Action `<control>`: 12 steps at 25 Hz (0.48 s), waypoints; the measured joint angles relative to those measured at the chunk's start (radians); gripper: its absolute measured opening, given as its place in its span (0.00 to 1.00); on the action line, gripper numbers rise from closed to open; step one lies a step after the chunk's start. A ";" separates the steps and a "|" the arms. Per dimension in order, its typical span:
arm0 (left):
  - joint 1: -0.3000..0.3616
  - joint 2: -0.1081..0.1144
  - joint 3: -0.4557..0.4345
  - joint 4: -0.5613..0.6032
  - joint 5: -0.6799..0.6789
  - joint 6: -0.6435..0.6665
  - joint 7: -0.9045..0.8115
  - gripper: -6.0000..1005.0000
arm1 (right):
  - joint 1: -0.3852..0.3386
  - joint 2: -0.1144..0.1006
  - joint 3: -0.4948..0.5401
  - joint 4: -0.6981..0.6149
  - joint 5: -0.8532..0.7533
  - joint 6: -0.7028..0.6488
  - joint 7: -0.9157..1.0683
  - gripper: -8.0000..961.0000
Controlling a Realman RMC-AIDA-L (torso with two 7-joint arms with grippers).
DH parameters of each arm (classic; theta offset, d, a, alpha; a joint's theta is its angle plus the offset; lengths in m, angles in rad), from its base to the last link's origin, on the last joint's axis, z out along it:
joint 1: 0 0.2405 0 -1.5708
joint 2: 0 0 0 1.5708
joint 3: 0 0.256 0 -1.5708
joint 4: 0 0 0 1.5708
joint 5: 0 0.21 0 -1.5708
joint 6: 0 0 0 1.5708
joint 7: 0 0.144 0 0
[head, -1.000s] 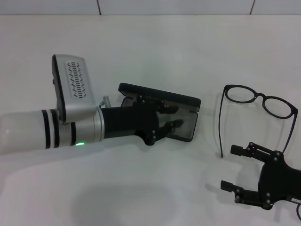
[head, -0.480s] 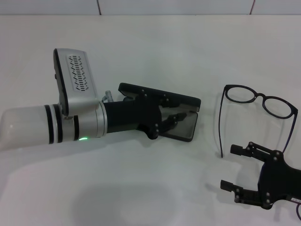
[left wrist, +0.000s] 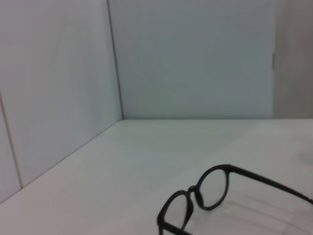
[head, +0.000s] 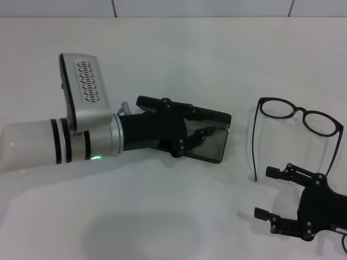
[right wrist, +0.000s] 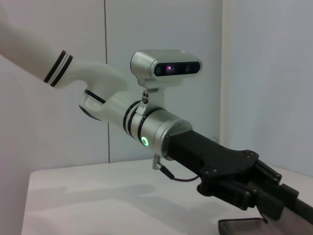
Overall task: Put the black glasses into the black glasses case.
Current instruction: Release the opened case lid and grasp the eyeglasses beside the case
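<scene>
The left gripper (head: pixel 198 127) is partly open at the black glasses case (head: pixel 209 145), which lies open on the white table (head: pixel 162 216). Well to its right lie the black glasses (head: pixel 298 116), unfolded. Just nearer than them, the right gripper (head: pixel 268 192) rests with fingers spread, holding nothing.

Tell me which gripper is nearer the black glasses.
Right. The right gripper sits open just in front of the black glasses; the left gripper is off to their left, at the black glasses case.
</scene>
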 joint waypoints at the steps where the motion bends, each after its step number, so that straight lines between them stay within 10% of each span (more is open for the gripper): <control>1: 0.003 0.001 0.000 0.001 0.000 0.015 0.000 0.31 | -0.001 0.000 0.000 0.000 0.000 0.000 -0.001 0.83; 12: 0.035 0.006 -0.008 0.013 -0.001 0.146 0.000 0.31 | -0.006 0.000 0.001 0.000 0.027 -0.002 -0.003 0.83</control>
